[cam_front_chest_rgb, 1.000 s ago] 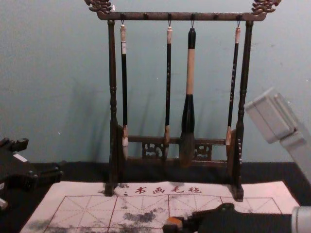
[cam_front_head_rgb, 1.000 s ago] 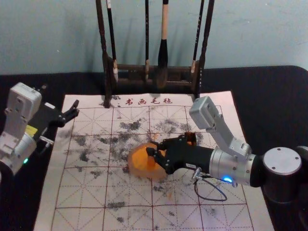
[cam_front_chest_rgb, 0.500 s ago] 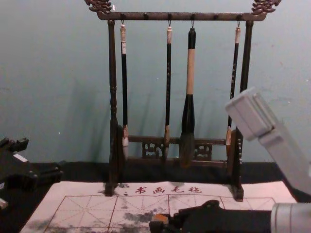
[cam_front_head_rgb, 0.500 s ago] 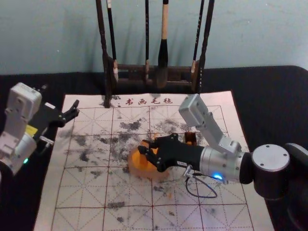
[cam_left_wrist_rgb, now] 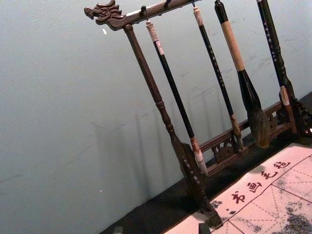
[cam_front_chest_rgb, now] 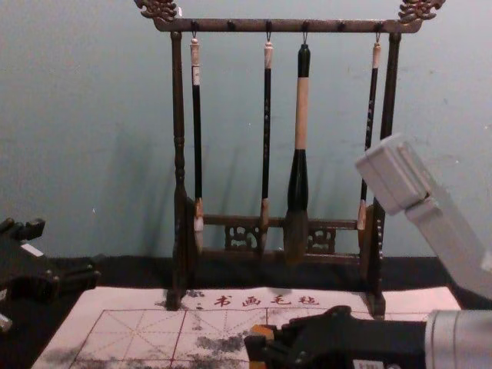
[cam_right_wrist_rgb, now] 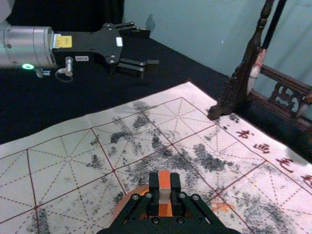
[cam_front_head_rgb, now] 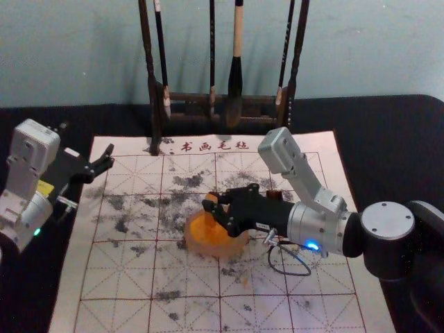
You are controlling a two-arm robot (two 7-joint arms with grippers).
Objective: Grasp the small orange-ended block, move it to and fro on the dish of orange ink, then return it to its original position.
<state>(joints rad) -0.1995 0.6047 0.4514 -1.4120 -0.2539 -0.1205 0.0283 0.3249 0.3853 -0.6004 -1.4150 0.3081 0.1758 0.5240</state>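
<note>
From where I stand, the right hand [cam_front_head_rgb: 214, 205] is the one at work, reaching in from the right side over the mat [cam_front_head_rgb: 125, 277] and out above the dish [cam_front_head_rgb: 197, 245]. Its two fingers are drawn in close, with only the block [cam_right_wrist_rgb: 165, 179] between them, pinched on both sides. The block has an orange end, a pale band below that, and more orange lower down between the fingers. It is held over the far part of the dish, where the orange ink [cam_front_head_rgb: 208, 229] lies; whether it touches the ink I cannot tell.

The left hand [cam_front_head_rgb: 109, 158] is parked off the left edge of the mat, above the black tabletop [cam_front_head_rgb: 388, 125], its fingers spread wide and nothing in them.

Just beyond the right hand's wrist, a small brown object [cam_front_head_rgb: 275, 195] pokes into sight, partly hidden by the arm. At the far end of the mat is the dark wooden rack [cam_front_chest_rgb: 178, 154], with four brushes hanging in a row, one of them a good deal thicker [cam_front_chest_rgb: 300, 115] than the others. Grey-black smudges are scattered over the mat's red grid, and red characters run along its far edge.
</note>
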